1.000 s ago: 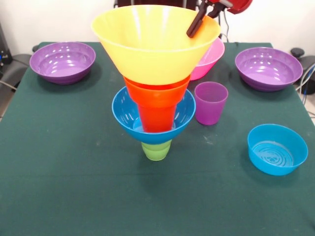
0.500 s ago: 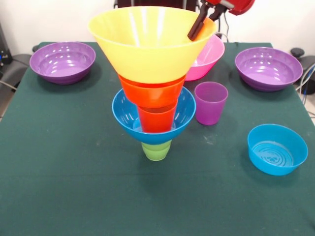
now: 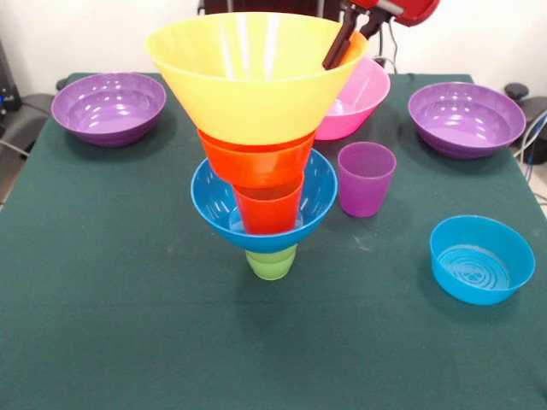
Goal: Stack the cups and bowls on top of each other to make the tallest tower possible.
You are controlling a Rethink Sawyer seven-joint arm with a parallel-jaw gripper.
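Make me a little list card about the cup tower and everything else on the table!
tower, bottom to top: green cup, blue bowl, orange cup, small orange bowl, big yellow bowl
pincer: at the yellow bowl's rim; open or shut cannot be told
pink bowl: behind the tower
purple cup: standing alone beside the tower
purple bowls: one at each far corner
small blue bowl: alone, near side
table: dark green cloth
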